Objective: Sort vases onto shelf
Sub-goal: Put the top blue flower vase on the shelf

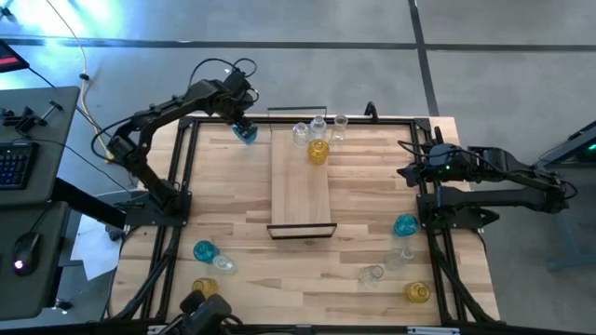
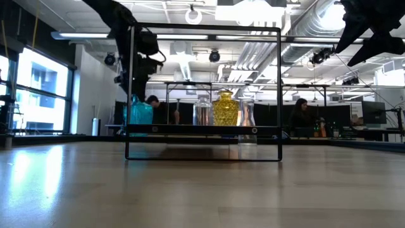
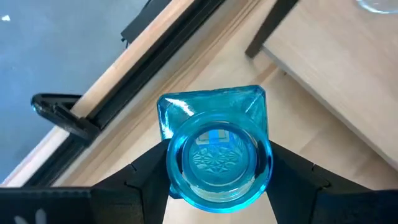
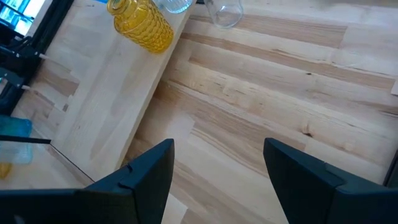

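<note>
Left tool [image 3: 217, 180] pinching teal vase [image 3: 214, 158] upright, long axis vertical, beside shelf [image 1: 300, 186]; right tool [image 4: 217, 171] spread.

Even, bright light falls from ceiling lamps [image 2: 193, 14] in the low view. The near desk [image 2: 202, 196] there is blurred, with window [image 2: 38, 92] glare on its left.
</note>
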Action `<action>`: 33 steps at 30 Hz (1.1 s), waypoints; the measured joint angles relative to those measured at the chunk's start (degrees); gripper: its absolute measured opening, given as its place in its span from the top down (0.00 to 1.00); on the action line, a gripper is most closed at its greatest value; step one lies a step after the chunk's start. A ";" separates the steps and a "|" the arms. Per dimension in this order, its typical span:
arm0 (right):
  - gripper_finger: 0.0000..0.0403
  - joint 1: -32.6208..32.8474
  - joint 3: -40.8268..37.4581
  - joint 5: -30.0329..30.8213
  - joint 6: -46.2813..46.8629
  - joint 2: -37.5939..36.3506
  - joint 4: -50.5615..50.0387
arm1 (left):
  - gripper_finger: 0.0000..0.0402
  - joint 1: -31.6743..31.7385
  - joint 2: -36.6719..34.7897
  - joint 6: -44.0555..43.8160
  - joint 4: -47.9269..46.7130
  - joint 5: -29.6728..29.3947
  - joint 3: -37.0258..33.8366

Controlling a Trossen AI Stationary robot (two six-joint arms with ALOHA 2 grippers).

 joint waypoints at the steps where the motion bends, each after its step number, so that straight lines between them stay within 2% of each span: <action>1: 0.40 -0.02 0.00 0.00 0.00 0.00 0.01 | 0.50 0.00 -0.76 -0.41 -0.68 0.16 -0.02; 5: 0.40 0.00 0.00 1.04 -0.18 0.00 0.01 | 0.50 -0.33 -4.64 -1.75 -2.40 1.11 -0.04; 11: 0.40 0.00 0.00 1.81 -1.05 0.00 0.00 | 0.50 -2.37 -10.38 -4.91 -3.76 6.58 -0.04; 14: 0.40 0.00 0.00 1.86 -1.05 0.00 -0.01 | 0.50 -5.18 -12.85 -4.92 -3.33 9.30 0.03; 17: 0.40 0.00 0.00 1.86 -1.05 0.00 0.01 | 0.50 -8.74 -14.11 -5.17 -3.13 9.42 0.04; 24: 0.40 0.00 0.00 1.84 -1.05 0.00 0.01 | 0.50 -16.58 -13.78 -8.33 -2.00 10.92 0.04; 33: 0.40 0.00 0.00 1.81 -1.05 0.00 0.01 | 0.50 -22.72 -11.84 -12.55 6.88 12.54 0.04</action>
